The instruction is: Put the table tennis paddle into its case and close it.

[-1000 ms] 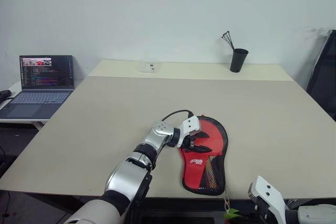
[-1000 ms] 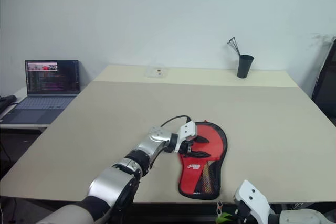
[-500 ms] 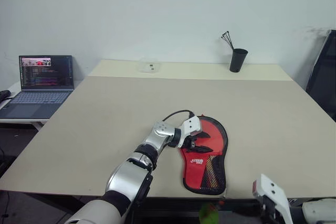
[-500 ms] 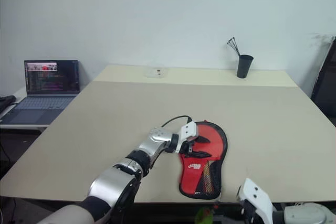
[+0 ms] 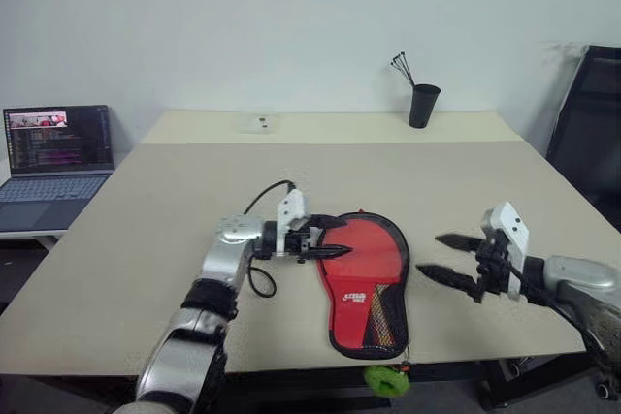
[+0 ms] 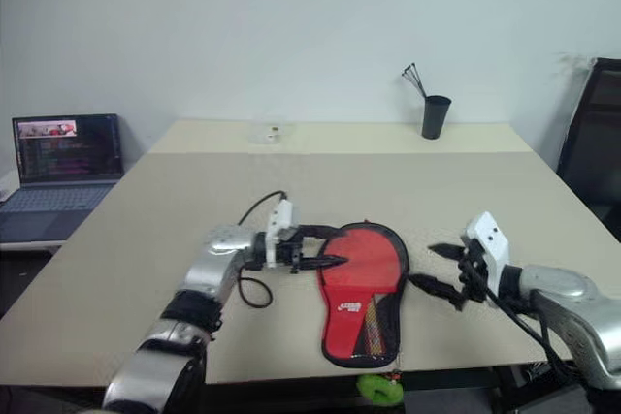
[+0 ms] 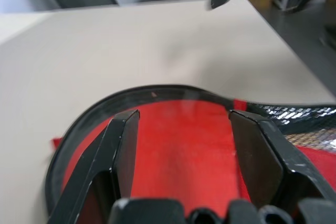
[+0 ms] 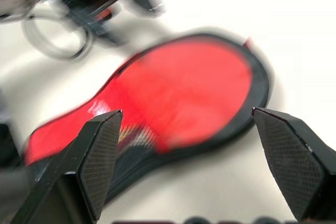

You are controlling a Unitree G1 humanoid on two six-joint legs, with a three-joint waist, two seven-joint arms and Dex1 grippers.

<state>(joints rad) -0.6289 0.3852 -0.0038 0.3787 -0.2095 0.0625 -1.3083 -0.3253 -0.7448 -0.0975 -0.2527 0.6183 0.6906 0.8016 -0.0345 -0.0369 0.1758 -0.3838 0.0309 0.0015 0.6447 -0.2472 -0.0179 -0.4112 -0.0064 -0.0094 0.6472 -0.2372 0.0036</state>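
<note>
The case [image 5: 374,257] lies flat near the table's front edge, red face up inside a black rim, with the white logo and mesh pocket at its narrow near end. I cannot make out the table tennis paddle apart from the case's red face. My left gripper [image 5: 335,238] hovers open at the case's left rim, pointing right, nothing between its fingers [image 7: 123,145]. My right gripper [image 5: 429,253] stands open over the table just right of the case, pointing at it. In the right wrist view the case [image 8: 194,93] lies beyond the wide-apart fingers [image 8: 97,150].
A small green thing [image 5: 386,380] hangs below the table's [image 5: 456,181] front edge under the case. A black cup [image 5: 423,104] with sticks and a small clear item [image 5: 257,123] stand far back. A laptop [image 5: 53,143] sits at left, a dark chair [image 5: 582,113] at right.
The camera has swung right. My right gripper rose from below the table's front edge to beside the case and opened. My left gripper drew back off the case to its left rim.
</note>
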